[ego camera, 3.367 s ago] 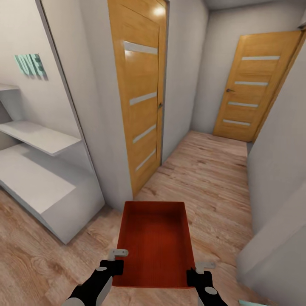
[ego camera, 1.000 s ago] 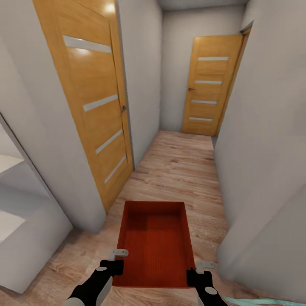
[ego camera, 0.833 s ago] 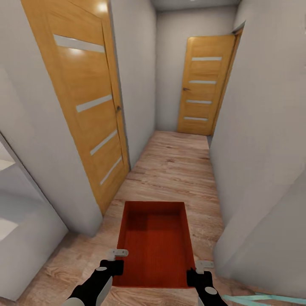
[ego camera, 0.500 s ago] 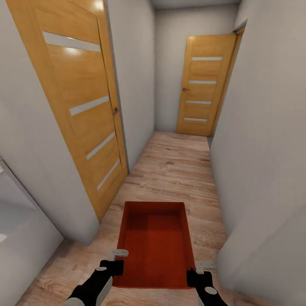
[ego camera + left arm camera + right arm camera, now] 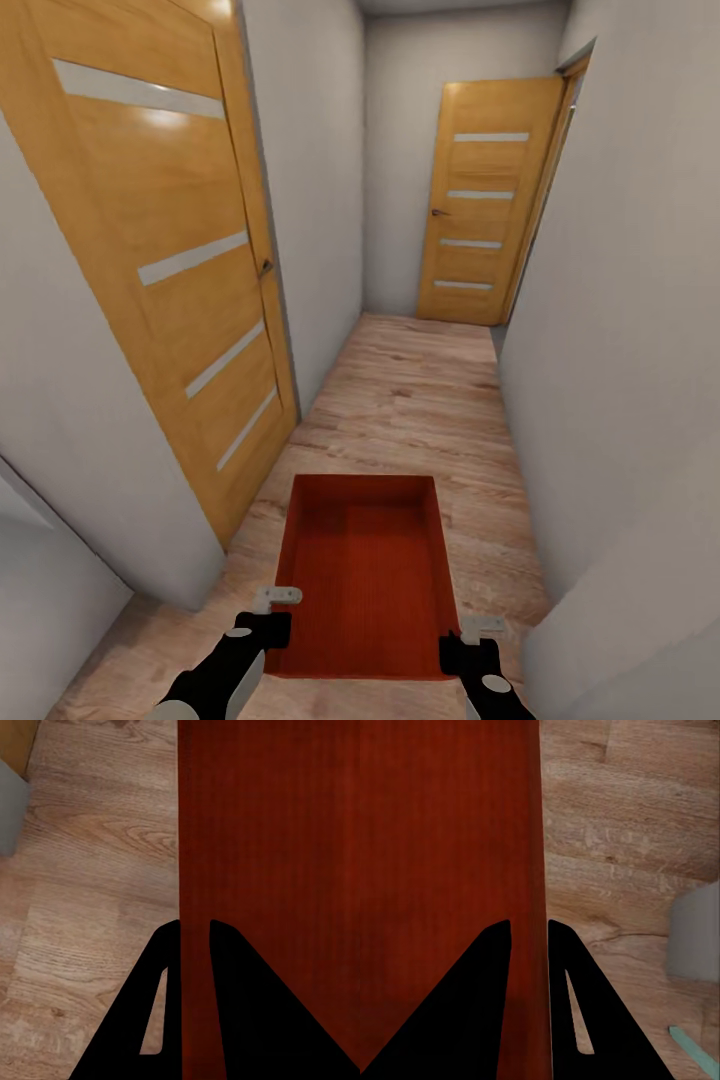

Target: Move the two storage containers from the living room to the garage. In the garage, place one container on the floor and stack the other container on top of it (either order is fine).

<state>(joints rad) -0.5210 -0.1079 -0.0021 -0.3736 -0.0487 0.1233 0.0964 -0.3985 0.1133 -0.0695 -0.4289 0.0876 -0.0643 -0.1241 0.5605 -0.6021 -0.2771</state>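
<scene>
Fingers of the left gripper [image 5: 272, 600] are seen pinching the left side wall of an orange-red shallow rectangular open-top plastic storage container [image 5: 368, 570], one finger inside the wall and one outside, as is plain in the left wrist view [image 5: 193, 934]. The right gripper [image 5: 472, 628] is closed in the same way over the opposite side wall [image 5: 529, 930]. The container is thus held level between the two arms, directly ahead of the trunk and above a light wood plank floor [image 5: 420, 390], its ribbed bottom empty.

Its long axis is pointed straight away from the robot, in line with a narrow corridor bounded by plain grey-white walls [image 5: 610, 300]. Both grips are placed at the near end of the long walls, so the far end is carried out ahead of the fingers, equally near to either arm.

A honey-coloured wooden door with pale horizontal glass strips [image 5: 180, 270] is passed close on the left, and a second such door [image 5: 480, 210] stands open at the corridor's end. The carry to the garage is judged unfinished; clearance for the container's far corners is what any coming turn depends upon.
</scene>
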